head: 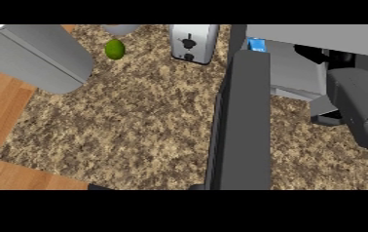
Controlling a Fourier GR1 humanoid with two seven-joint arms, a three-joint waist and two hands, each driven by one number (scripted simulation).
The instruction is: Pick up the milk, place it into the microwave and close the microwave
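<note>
Milk mostly hidden behind open microwave door

Milk [256, 45] shows only as a small blue-and-white patch at the left front corner of the microwave [302, 36] cavity, just past the top edge of the door [244, 124]; the rest of it is covered. The door stands wide open, a dark slab running down over the counter [129, 124] to the view's lower edge. The right hand [349, 97] is a dark shape at the right edge, partly cut off, in front of the cavity and apart from the milk. Whether it is spread or curled cannot be told. A grey object fills the upper left corner, with the left hand outside the view. A toaster [193, 43] and a green fruit [115, 49] sit near the counter's far edge.
</note>
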